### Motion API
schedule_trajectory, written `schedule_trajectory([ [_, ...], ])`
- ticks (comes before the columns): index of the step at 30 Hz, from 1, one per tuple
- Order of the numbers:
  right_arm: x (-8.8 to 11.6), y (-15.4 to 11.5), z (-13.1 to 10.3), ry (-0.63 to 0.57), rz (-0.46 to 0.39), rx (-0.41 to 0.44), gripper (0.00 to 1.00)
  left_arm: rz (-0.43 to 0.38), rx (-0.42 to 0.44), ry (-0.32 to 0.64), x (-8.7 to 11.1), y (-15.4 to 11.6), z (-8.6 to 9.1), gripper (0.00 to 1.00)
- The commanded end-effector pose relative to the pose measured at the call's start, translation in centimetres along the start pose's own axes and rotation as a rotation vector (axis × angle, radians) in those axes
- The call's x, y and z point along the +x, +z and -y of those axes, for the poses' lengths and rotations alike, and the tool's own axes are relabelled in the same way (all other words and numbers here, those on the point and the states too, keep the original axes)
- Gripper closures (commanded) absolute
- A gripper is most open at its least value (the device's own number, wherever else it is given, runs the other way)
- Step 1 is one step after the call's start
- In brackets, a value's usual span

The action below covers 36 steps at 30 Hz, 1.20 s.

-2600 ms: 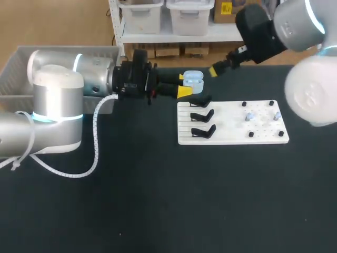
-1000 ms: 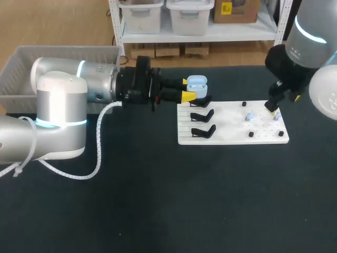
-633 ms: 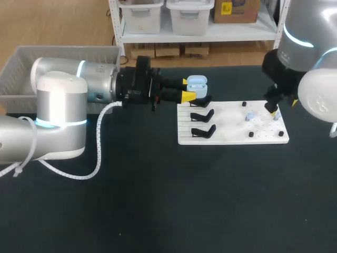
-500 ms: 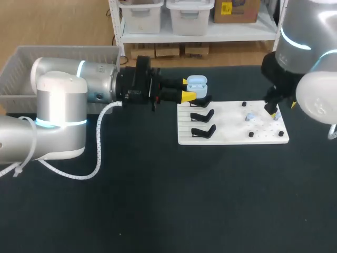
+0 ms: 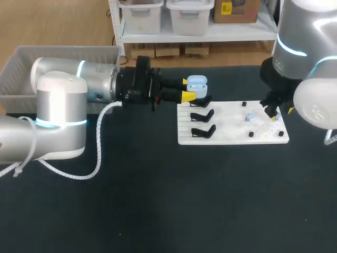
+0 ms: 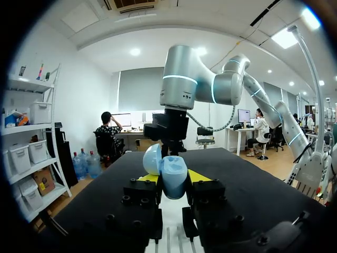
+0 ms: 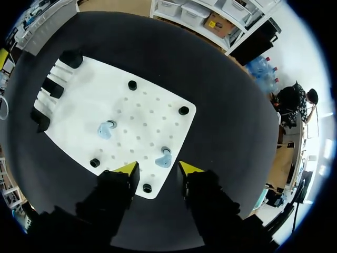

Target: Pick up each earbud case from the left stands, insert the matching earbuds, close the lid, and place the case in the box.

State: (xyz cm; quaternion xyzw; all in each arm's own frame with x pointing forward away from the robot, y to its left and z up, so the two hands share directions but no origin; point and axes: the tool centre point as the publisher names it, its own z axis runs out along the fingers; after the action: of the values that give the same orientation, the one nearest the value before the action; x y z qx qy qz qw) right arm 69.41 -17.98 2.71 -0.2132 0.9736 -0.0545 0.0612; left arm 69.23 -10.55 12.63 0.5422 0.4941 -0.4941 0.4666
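Black desk [image 5: 158, 211] fills the foreground before the two arms, with a white board [image 5: 226, 138] lying flat to the right of its middle. Three black stands [image 5: 202, 130] sit in a row along the board's left part, running from near to far. Small black pegs [image 5: 251, 134] dot its right part. Two light blue earbuds [image 7: 105, 129] lie on that right part among the pegs, well apart from each other.

The right arm [image 5: 303, 37] comes in from the right side over the board, and its right tool [image 7: 158, 169] points down near the board's right edge. Its yellow-tipped fingers [image 7: 128, 168] stand parted and released. One of the earbuds lies just ahead of the gap between them and touches neither tip.

Farther back, the left arm [image 5: 58, 100] stretches level from the left. Its left tool [image 5: 187, 88] is clenched on the light blue earbud case [image 5: 196, 82], with one yellow tip on each side of it. The case sits upright in the grip with its lid [image 6: 152, 158] swung open. It is held at the board's far left corner, just beyond the farthest stand.

At the desk's far left, behind the left arm, stands a grey box [image 5: 63, 48].
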Motion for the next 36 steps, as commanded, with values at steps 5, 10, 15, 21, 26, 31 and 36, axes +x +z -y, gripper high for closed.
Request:
schedule_trajectory([
  [5,-0.2,0.6,0.2,0.024,0.011,0.02,0.58,0.002,-0.006,0.003,0.1,0.0,0.2,1.0],
  [10,-0.3,0.8,0.2,0.034,0.017,0.027,0.61,0.002,-0.006,0.003,0.1,0.0,0.2,1.0],
  [15,-0.3,1.0,0.3,0.039,0.014,0.036,0.61,0.002,-0.006,0.003,0.1,0.0,0.2,1.0],
  [21,-0.3,1.2,0.2,0.049,0.014,0.059,0.63,0.002,-0.006,0.003,0.1,0.0,0.2,1.0],
  [26,-0.4,1.4,0.3,0.056,0.016,0.071,0.64,0.002,-0.006,0.003,0.1,0.0,0.2,1.0],
  [31,-0.4,1.4,0.3,0.063,0.021,0.082,0.67,0.002,-0.006,0.003,0.1,0.0,0.2,1.0],
  [36,-0.5,1.4,0.3,0.063,0.016,0.094,0.7,0.002,-0.006,0.003,0.1,0.0,0.2,1.0],
])
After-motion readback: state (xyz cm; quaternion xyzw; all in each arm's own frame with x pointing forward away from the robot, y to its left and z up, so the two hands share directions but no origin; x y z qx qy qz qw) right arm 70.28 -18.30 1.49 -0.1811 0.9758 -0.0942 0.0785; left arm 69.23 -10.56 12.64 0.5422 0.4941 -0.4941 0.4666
